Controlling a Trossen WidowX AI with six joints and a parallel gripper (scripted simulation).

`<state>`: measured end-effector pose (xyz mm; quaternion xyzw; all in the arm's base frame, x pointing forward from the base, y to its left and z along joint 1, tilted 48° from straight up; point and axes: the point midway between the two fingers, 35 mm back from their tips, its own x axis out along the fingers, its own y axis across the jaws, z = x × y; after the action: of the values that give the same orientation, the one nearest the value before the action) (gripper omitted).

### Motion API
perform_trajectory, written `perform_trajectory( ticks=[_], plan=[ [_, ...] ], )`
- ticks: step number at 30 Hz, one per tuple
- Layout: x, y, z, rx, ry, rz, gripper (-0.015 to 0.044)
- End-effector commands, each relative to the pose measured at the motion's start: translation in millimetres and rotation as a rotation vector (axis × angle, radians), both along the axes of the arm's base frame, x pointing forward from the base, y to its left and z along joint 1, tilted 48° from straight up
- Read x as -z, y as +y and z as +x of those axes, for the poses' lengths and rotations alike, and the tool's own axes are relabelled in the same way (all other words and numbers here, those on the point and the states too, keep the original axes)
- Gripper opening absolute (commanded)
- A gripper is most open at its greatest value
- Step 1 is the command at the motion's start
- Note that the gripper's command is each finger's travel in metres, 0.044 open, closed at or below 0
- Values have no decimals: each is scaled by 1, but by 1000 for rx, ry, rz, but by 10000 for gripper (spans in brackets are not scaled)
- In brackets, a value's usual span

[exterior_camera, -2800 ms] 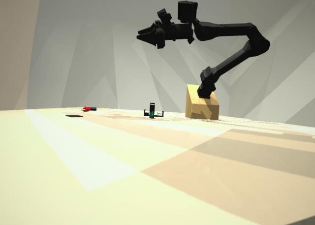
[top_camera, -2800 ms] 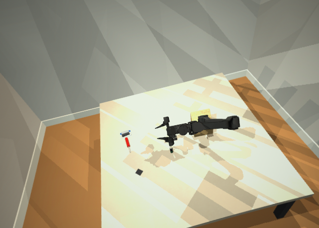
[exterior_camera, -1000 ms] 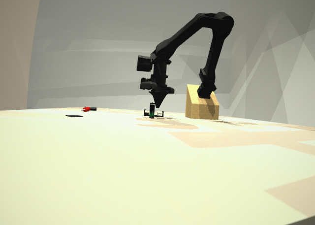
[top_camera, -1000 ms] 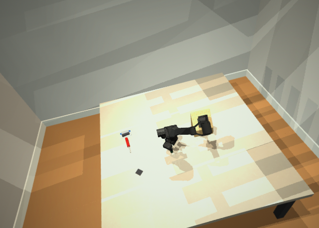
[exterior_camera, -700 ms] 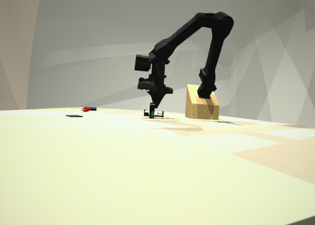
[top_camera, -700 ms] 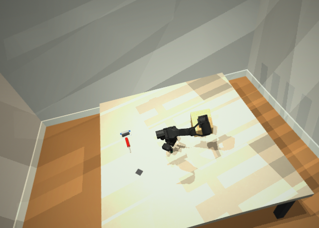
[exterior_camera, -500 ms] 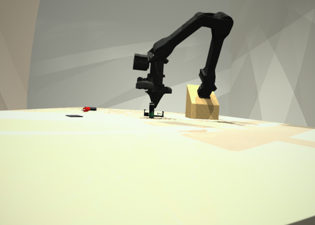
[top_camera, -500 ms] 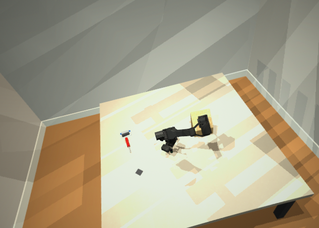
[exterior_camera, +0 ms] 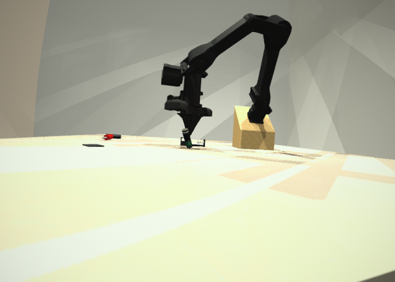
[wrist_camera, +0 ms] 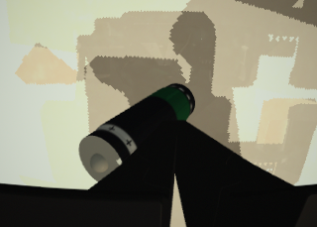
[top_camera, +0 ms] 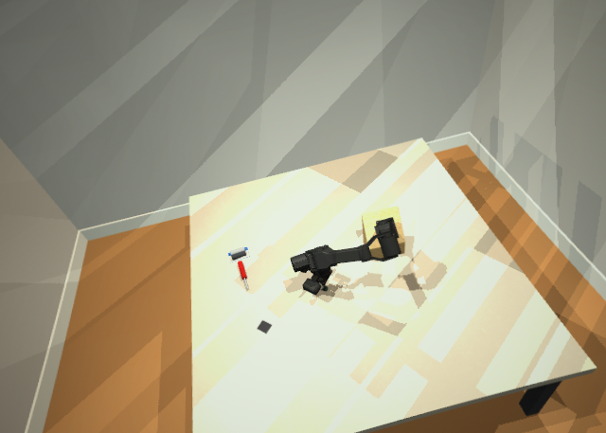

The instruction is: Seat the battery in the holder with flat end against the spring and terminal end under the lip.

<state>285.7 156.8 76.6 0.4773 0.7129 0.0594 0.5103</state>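
Observation:
The battery [exterior_camera: 185, 134] [wrist_camera: 144, 119] is dark with a green band at its lower end and a pale terminal end up. It leans in the exterior view, top to the left, with its green end low at the table. My gripper [exterior_camera: 190, 135] [wrist_camera: 173, 131] is shut with nothing between its fingers. Its fingertips are right beside the battery and seem to touch its side. The black holder [exterior_camera: 204, 142] stands on the table behind the battery in the exterior view, partly hidden by it. The holder is outside the wrist view, and I cannot make it out in the top view.
A red screwdriver [top_camera: 241, 269] [exterior_camera: 108, 136] lies near a grey cylinder with blue ends [top_camera: 238, 253]. A flat dark square [top_camera: 264, 326] [exterior_camera: 92, 145] lies on the table [top_camera: 274, 384]. The arm's base is at a wooden block [top_camera: 381, 214] [exterior_camera: 255, 140].

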Motion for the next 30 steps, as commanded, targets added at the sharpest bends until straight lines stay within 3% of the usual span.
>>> perform_trajectory(
  ticks=[1,11,21,30],
  plan=[
    [-4,6,4,-3,3,-1,0],
    [-10,11,9,-3,3,0,0],
    [-59,-44,12,-3,3,-4,0],
    [-63,-48,11,-3,4,-3,0]
  ],
)
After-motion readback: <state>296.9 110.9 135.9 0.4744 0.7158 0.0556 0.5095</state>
